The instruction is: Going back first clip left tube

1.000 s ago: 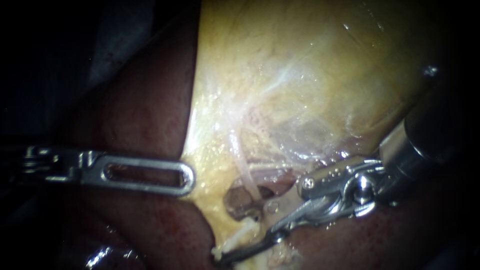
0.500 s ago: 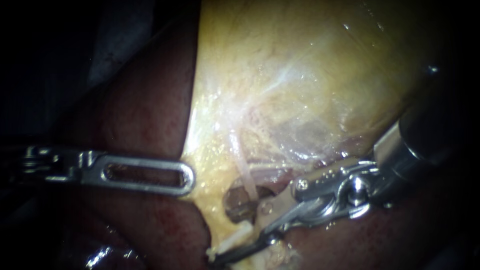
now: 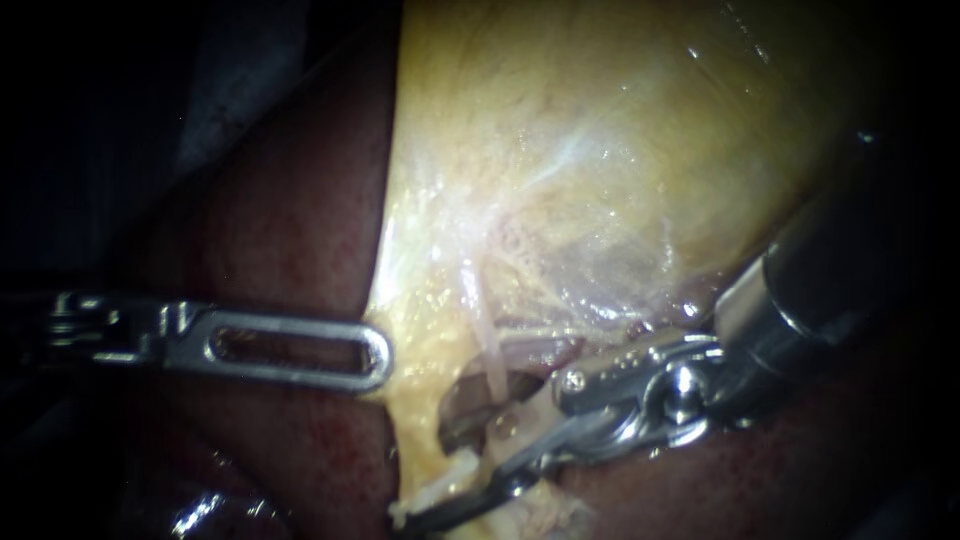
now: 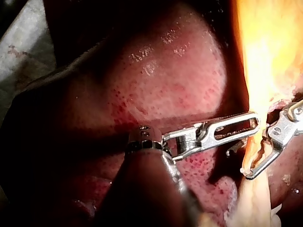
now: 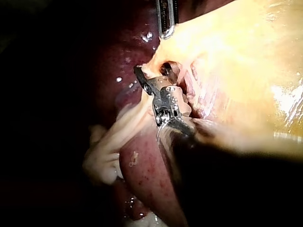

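Gaping beside the tube (image 3: 490, 350), right instrument (image 3: 480, 450) seems unwithdrawn, no clip visible; left instrument (image 3: 370, 358) pinches gallbladder (image 3: 600, 150) edge.

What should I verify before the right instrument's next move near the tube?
1. Right instrument's end effector open: ok, a gap shows between its jaws.
2. Jaws clear of the pale tube: cannot tell. The upper jaw lies close beside it at the window in the tissue.
3. Clip seated on the tube: cannot tell, no clip shows clearly in any view.
4. Left instrument at the gallbladder edge: ok. Whether it grips there: cannot tell.
5. Both instruments inside the endoscope view: ok.
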You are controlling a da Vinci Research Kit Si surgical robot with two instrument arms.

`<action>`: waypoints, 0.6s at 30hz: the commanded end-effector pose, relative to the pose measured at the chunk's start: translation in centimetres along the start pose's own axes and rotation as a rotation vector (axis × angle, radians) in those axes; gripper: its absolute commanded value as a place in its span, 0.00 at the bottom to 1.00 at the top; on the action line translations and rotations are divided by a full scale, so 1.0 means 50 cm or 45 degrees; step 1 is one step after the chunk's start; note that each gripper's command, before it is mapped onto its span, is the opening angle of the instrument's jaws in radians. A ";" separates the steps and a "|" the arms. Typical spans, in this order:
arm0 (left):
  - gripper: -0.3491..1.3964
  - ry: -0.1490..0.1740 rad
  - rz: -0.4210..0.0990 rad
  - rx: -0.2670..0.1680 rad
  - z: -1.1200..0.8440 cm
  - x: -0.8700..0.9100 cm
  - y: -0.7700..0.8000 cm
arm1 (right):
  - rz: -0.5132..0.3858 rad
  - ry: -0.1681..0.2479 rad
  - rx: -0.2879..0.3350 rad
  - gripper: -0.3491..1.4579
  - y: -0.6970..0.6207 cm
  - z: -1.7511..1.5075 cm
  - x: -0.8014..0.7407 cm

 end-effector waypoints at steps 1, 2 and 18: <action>0.00 -0.001 0.000 -0.001 0.0000 0.0000 0.0000 | 0.001 0.000 0.000 0.47 0.0000 0.0002 0.0001; 0.00 -0.001 0.000 -0.001 0.0000 0.0000 0.0000 | 0.001 0.000 0.000 0.47 -0.0001 0.0002 0.0001; 0.00 0.004 0.000 0.002 -0.0018 -0.0022 0.0049 | -0.011 0.019 -0.009 0.46 -0.0001 -0.0072 0.0014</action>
